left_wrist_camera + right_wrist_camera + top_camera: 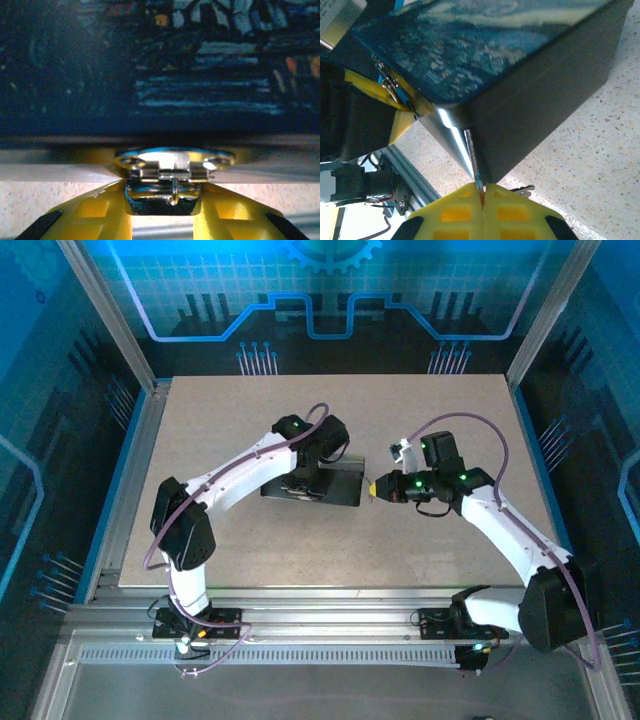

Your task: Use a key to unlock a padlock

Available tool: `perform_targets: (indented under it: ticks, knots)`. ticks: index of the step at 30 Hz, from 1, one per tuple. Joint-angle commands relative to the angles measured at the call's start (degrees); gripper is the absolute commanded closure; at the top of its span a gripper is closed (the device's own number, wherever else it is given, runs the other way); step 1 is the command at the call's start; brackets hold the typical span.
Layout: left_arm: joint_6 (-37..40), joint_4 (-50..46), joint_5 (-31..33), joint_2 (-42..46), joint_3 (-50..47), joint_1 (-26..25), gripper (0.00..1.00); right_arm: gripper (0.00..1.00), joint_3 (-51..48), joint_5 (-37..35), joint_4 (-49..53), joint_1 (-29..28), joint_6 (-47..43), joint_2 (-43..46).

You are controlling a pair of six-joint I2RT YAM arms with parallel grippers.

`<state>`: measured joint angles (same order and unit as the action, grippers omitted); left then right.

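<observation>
2 grippers met at the black box (340, 486), with the key (474, 155) pinched in the right one.
The right gripper (482, 192) had its yellow jaws clenched tight on the thin silvery key, whose blade stuck out from between them, tip at the box's near corner; another bit of silver metal (522, 190) poked out beside the fingers. The left gripper (162, 192) grasped the shiny metal clasp (162, 172) on the box's edge, just under the blue-and-yellow painted lid (200, 75). The box hung above the speckled table (600, 150), between the 2 arms.

Speckled beige bench (430, 420) inside a silver metal frame (105, 310); blue-lit circuit-patterned walls (420, 280) on three sides
</observation>
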<state>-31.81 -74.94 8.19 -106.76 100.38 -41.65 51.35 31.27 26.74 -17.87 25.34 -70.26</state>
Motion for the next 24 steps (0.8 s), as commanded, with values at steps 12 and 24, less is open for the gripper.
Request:
perform_targets:
  ticks: [12, 24]
  knots:
    - [-1.0, -17.6, -9.5, -6.2, 17.4, 2.4, 0.68, 1.00, 1.2, -0.6, 5.5, -1.2, -1.2, 3.8]
    - [-2.8, -19.1, -12.9, -9.9, 21.2, 4.4, 0.54, 1.00, -0.1, -0.6, 4.6, -2.1, 0.2, 5.4]
